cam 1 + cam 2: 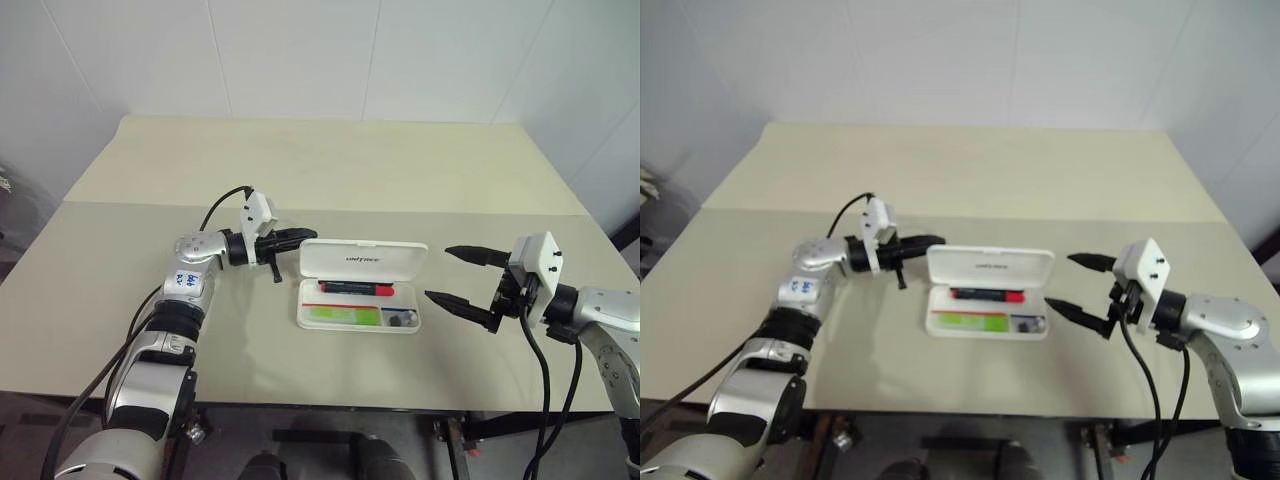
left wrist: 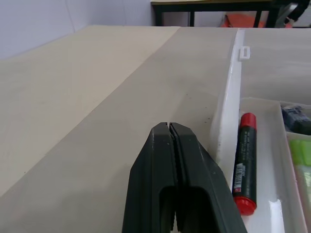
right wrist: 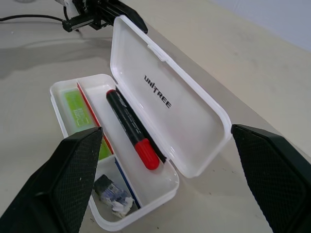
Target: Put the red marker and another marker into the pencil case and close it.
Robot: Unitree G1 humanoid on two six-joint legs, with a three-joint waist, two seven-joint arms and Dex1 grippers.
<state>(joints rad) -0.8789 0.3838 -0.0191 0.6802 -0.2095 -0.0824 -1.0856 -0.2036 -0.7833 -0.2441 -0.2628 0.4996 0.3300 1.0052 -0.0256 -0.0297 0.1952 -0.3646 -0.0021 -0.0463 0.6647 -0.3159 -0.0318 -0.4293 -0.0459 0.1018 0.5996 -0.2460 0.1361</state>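
The pencil case (image 1: 360, 286) lies open on the table (image 1: 330, 160), its lid printed "UNITREE", with the red marker (image 3: 131, 127) and green block (image 3: 77, 109) inside, between the clenched left gripper (image 1: 303, 236) and the released, wide-spread right gripper (image 1: 440, 275).

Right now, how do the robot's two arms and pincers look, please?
Both arms are silver-grey metal with black joints. Each ends in a pincer of two black pointed fingers: the left pincer, the right pincer. A white camera block sits on each wrist, with a black cable trailing back. The left forearm carries blue handwritten marks.
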